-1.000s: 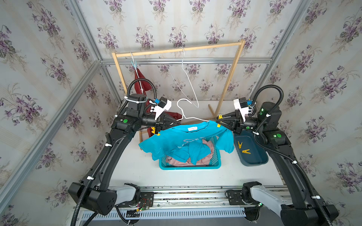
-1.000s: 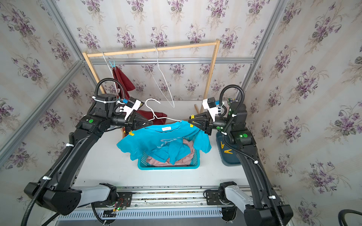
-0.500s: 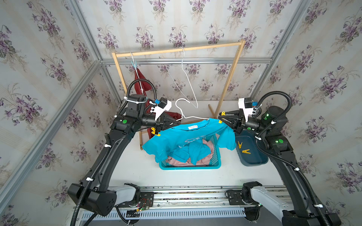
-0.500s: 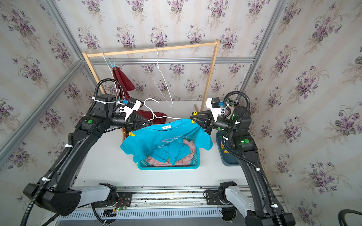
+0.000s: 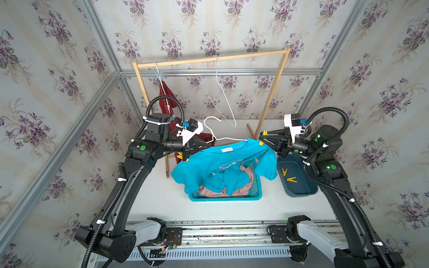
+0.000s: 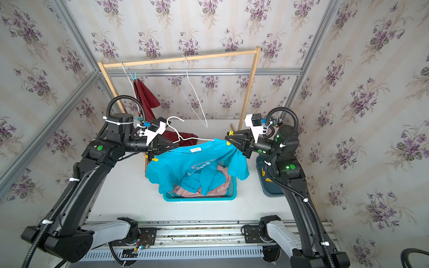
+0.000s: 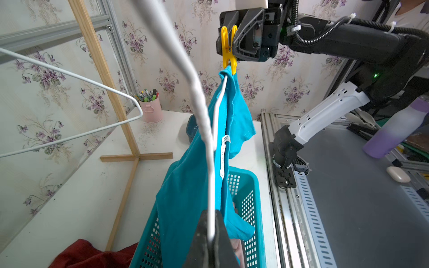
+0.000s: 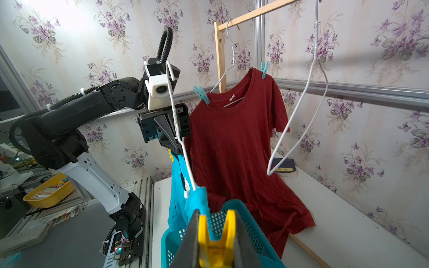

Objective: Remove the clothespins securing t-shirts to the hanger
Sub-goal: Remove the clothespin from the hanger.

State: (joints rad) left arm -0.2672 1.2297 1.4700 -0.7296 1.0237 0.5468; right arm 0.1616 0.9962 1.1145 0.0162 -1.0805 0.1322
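1. Both arms are black, with white base links.
2. A white camera sits just behind the tapered black fingers.
3. Ribbed black cable loops behind each camera, held by white zip ties.
4. Green lights glow farther back.

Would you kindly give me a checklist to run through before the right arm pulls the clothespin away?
1. Left pincer shut on hanger: ok.
2. Right pincer shut on yellow clothespin: ok.
3. Clothespin clear of turquoise t-shirt: not ok, its tips straddle the fabric.
4. Basket beneath t-shirt: ok.
5. Tray has bare room for the clothespin: ok.
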